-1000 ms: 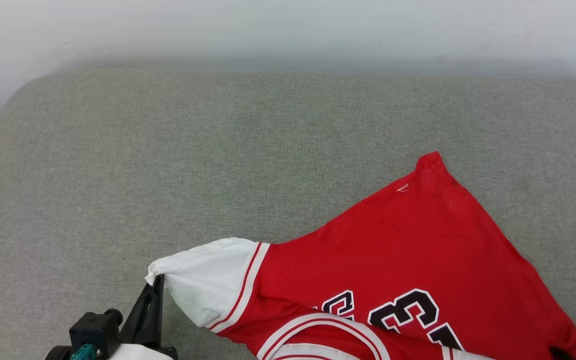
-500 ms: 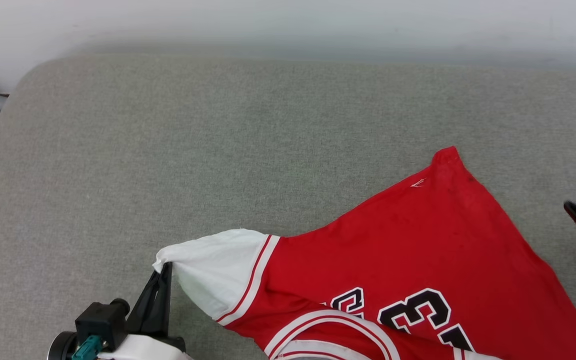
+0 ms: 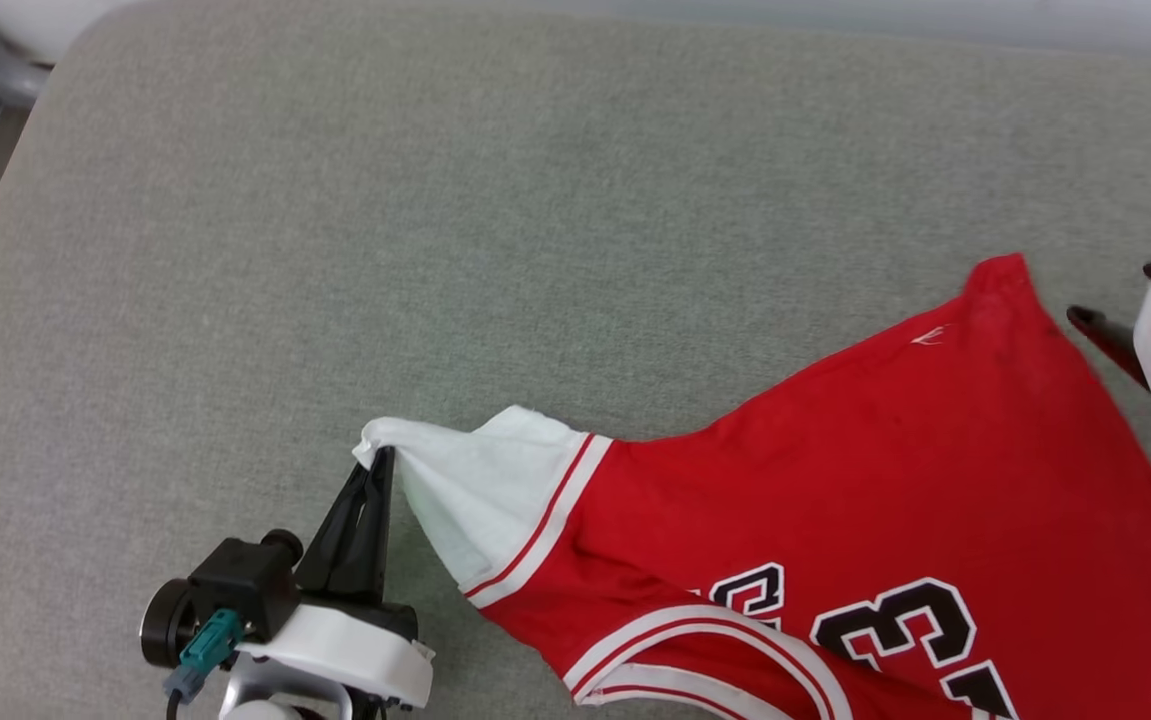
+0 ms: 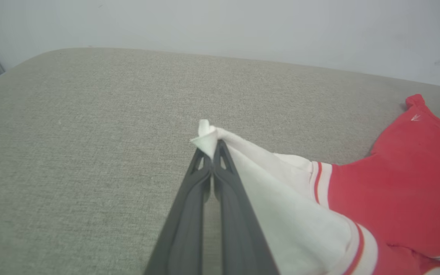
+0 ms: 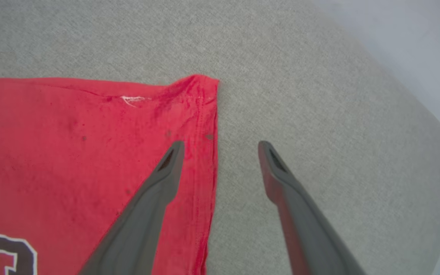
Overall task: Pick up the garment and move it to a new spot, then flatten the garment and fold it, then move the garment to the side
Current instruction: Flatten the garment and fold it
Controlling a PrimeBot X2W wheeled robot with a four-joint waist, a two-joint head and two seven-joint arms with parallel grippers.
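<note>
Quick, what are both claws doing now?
Left gripper: shut on the red T-shirt, at its white sleeve end.
Right gripper: open, holding nothing, at the shirt's edge.

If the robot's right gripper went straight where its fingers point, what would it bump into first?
Probably the edge of the red shirt near its corner. The open right gripper straddles it, one finger over cloth, one over the grey cushion. Its height is hard to judge.

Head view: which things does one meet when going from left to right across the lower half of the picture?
left gripper → garment's white sleeve end → garment's red body → right gripper
</note>
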